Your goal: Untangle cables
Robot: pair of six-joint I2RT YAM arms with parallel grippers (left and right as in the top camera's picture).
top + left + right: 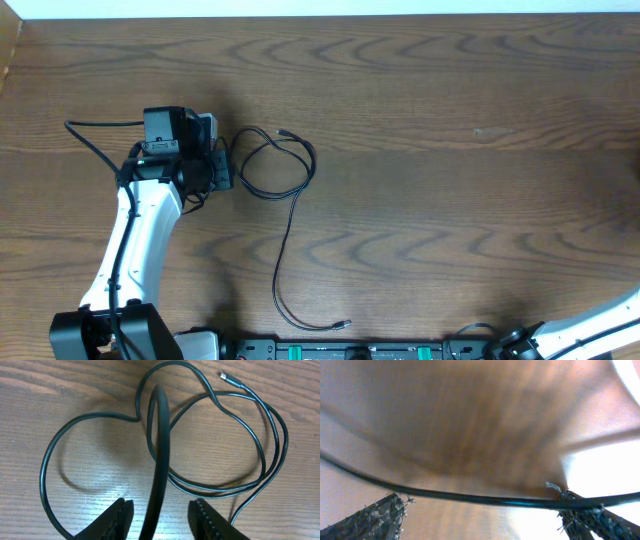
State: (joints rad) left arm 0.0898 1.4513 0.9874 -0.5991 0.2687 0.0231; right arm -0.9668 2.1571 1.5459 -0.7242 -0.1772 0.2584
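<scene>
Black cable (pixel 161 450) loose in the gap of the half-spread left hand (pixel 162 504); right hand (pixel 480 496) spread wide.

We see soft, even light on the table (pixel 450 150) in the overhead view, with a faint shadow around the left arm (pixel 140 230). In the left wrist view, pale glare sits on the wood beside the black cable (pixel 159 440). Our right wrist view is blurred, washing out white at the right.
</scene>
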